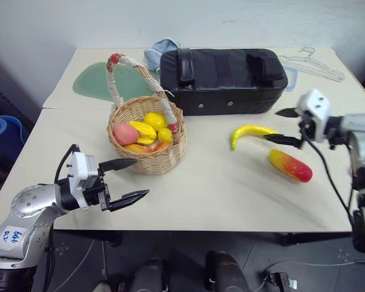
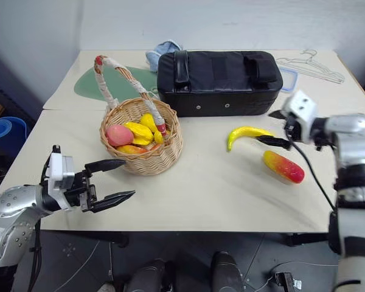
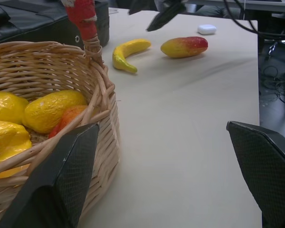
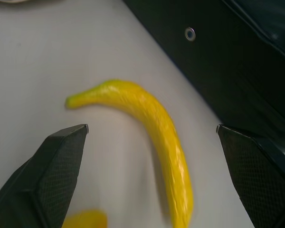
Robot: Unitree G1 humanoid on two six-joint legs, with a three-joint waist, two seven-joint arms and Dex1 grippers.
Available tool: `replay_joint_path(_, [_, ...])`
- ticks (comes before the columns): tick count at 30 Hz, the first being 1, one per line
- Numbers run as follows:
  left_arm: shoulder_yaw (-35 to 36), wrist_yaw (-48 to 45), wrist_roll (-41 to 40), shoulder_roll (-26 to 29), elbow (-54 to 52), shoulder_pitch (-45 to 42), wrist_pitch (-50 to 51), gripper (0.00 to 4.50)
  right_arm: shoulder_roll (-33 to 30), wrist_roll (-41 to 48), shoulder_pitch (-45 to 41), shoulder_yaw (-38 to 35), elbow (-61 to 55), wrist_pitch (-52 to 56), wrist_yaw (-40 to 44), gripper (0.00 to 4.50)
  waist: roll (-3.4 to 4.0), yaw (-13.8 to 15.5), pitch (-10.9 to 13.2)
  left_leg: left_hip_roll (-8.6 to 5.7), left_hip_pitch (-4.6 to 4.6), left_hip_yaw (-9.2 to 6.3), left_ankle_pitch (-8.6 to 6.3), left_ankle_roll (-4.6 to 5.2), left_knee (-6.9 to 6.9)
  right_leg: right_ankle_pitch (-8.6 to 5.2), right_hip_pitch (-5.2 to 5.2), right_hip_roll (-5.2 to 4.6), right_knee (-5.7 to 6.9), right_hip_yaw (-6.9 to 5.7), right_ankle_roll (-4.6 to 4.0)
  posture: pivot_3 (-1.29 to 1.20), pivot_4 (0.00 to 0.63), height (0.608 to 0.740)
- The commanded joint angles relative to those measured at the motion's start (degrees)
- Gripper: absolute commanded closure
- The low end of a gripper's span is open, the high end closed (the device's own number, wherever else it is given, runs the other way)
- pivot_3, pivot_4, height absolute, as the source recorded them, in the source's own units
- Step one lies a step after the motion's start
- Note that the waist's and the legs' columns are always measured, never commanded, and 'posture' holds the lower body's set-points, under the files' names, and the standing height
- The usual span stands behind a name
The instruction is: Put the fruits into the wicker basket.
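Two fruits on the table (image 1: pixel 219 201), outside the basket (image 1: pixel 147 137): banana (image 1: pixel 250 133) beside the black bag (image 1: pixel 222 79), mango (image 1: pixel 290 165) close by it. Right gripper (image 1: pixel 289 126) above the banana, fingers spread wide, nothing held. Left gripper (image 1: pixel 126 180) just beside the basket, fingers apart, empty.

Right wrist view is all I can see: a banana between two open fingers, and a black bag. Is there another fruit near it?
Observer: Yes, a red and yellow mango lies on the table beside the banana, apart from it.
Operator: Where is the basket?
Observer: The basket stands to the robot's left of the banana and already holds several fruits.
Operator: What is the left pincer doing?
Observer: The left pincer is open, beside the basket, holding nothing.
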Motion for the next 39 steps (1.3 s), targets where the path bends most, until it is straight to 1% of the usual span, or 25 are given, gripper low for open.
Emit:
replay_joint_path(1, [0.6,1.0,-0.2,-0.5,-1.8,0.5,-0.4,0.0,2.1,-5.5,-4.1,2.9,7.4,0.7,-5.6,0.03,-0.01,0.1,0.0,0.01,-0.01,-0.02,0.0,0.0,0.0,0.0,-0.01,0.0,0.01,-0.02,0.0,0.0,0.15,0.74])
replay_joint_path(3, [0.8,1.6,-0.3,-0.7,-2.3,0.7,-0.3,0.0,3.7,-7.4,-5.5,4.0,11.0,0.7,-8.0,0.03,-0.03,0.2,0.0,0.0,-0.05,-0.05,0.0,0.0,0.0,0.0,0.0,0.0,0.04,-0.06,0.0,0.0,0.15,0.74])
replay_joint_path(5, [1.0,2.2,-0.3,-0.7,-2.9,1.0,-0.1,0.0,5.0,-7.9,-6.5,4.1,13.9,1.2,-8.4,0.03,-0.04,0.1,0.0,-0.01,-0.08,-0.06,0.0,0.0,0.01,0.01,-0.01,-0.01,0.03,-0.09,0.01,0.0,0.15,0.74])
replay_joint_path(9, [1.4,2.6,-0.5,-0.6,-3.1,1.5,0.0,0.0,8.2,-5.6,-8.7,1.2,18.8,6.4,-7.5,0.03,-0.05,-0.3,0.0,0.0,-0.07,-0.02,0.01,0.02,0.03,0.01,-0.01,0.0,0.01,-0.09,0.02,0.0,0.15,0.74])
replay_joint_path(13, [0.8,2.8,-0.4,-0.5,-3.2,0.9,0.3,0.0,9.6,-5.6,-9.2,1.4,20.7,9.5,-0.5,0.03,-0.05,-0.7,0.0,0.04,-0.03,0.03,0.06,0.0,0.04,0.0,0.0,0.03,0.04,-0.06,0.0,0.0,0.15,0.74])
replay_joint_path(16, [0.6,2.8,-0.3,-0.2,-2.8,0.0,0.5,0.0,9.8,-7.3,-8.7,2.1,20.8,6.5,-1.3,0.57,-0.05,-0.7,0.0,0.03,-0.02,0.02,0.06,0.0,0.03,0.0,0.0,0.03,0.05,-0.03,0.01,0.0,0.15,0.74])
replay_joint_path(17, [0.7,2.8,-0.3,-0.1,-2.6,-0.2,0.5,0.0,9.7,-8.1,-8.6,2.2,20.6,2.7,-4.0,0.83,-0.05,-0.8,0.0,0.03,-0.02,0.02,0.06,0.0,0.03,0.0,0.0,0.03,0.05,-0.03,0.0,0.0,0.15,0.74])
replay_joint_path(19, [0.7,2.8,-0.3,-0.1,-2.3,-0.3,0.5,0.0,9.4,-8.2,-8.2,1.4,20.1,-4.3,-8.1,1.2,-0.05,-1.1,0.0,0.03,-0.02,0.02,0.06,0.0,0.02,0.0,0.0,0.02,0.05,-0.03,0.01,0.0,0.15,0.74])
replay_joint_path(24, [0.6,2.9,-0.1,-0.5,-2.0,-0.1,0.2,0.0,7.9,-6.2,-7.7,-1.3,19.7,-13.6,-4.7,2.81,-0.06,-1.4,0.0,0.02,-0.02,0.02,0.06,0.0,-0.01,0.0,-0.01,0.03,0.05,-0.04,0.01,0.0,0.15,0.74])
replay_joint_path(27, [0.9,3.0,0.0,-0.8,-1.7,0.7,-0.1,0.0,6.9,-4.4,-7.4,-3.3,18.8,-16.0,-2.7,3.82,-0.06,-1.4,0.0,0.02,-0.02,0.02,0.06,0.0,-0.01,0.0,-0.01,0.02,0.05,-0.04,0.01,0.0,0.15,0.74])
replay_joint_path(29, [0.8,2.8,0.2,-0.9,-1.4,1.0,-0.4,0.0,6.1,-4.8,-7.1,-3.1,18.8,-15.1,-1.9,4.46,-0.07,-1.4,0.0,0.02,-0.02,0.02,0.06,0.0,0.0,0.0,0.0,0.02,0.05,-0.04,0.01,0.0,0.15,0.74])
replay_joint_path(34, [0.2,2.4,0.3,-0.9,-0.7,0.4,-0.4,0.0,5.6,-4.9,-6.5,-3.5,19.4,-11.8,-2.6,4.46,-0.07,-1.4,0.0,0.03,-0.01,0.01,0.06,0.0,0.0,0.0,0.0,0.02,0.05,-0.03,0.01,0.0,0.15,0.74])
replay_joint_path(36, [0.5,2.4,0.2,-0.7,-0.8,0.3,-0.2,0.0,5.7,-3.6,-6.9,-4.9,19.1,-9.3,-2.8,4.46,-0.06,-1.4,0.0,0.03,-0.01,0.02,0.06,0.0,0.0,0.0,0.0,0.02,0.05,-0.03,0.01,0.0,0.15,0.74])
replay_joint_path(39, [1.5,2.3,0.0,-0.3,-1.1,0.9,-0.1,0.0,5.1,-3.4,-6.7,-4.6,17.8,-6.6,-0.5,3.97,-0.06,-1.4,0.0,0.04,-0.01,0.02,0.06,0.0,0.0,0.0,0.0,0.03,0.05,-0.02,0.01,0.0,0.15,0.74])
